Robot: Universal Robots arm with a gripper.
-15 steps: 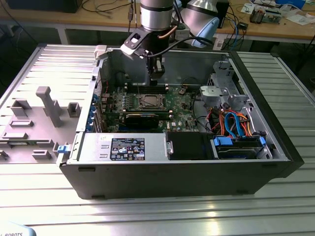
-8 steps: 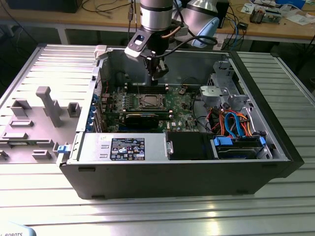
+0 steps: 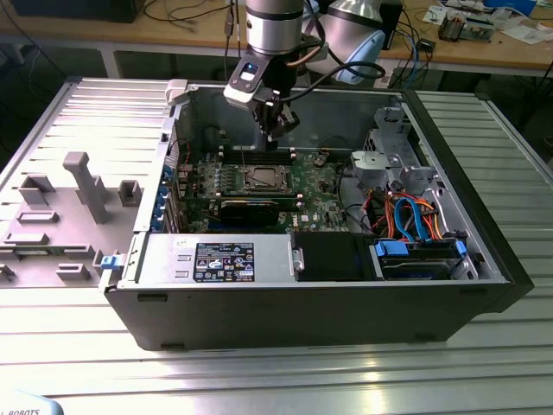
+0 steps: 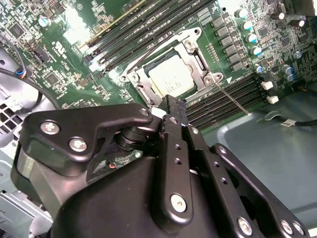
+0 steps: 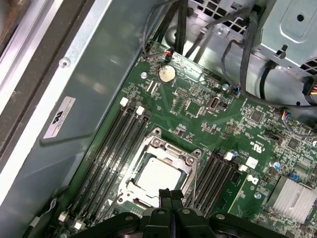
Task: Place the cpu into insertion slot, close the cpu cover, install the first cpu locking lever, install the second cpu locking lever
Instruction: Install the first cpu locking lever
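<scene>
Black gripper [image 3: 271, 141] hovers upper-centre in the exterior view, jaws pinched together, empty. Matte silver square cpu [image 5: 157, 173] sits framed by the shiny cpu cover [image 5: 172, 149].

My arm [image 3: 275, 26] is a silver-grey tube, a black cable [image 3: 356, 67] looping at its three o'clock; my gripper [image 4: 174, 106] is matte black, silver screws [image 4: 49, 128] dotting its linkages.

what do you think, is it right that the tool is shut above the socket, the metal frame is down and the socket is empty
The socket is not empty: the first wrist view shows a chip lying in it, seen through the metal frame's window. The rest holds: the tool is shut above the socket and the frame is down.
</scene>
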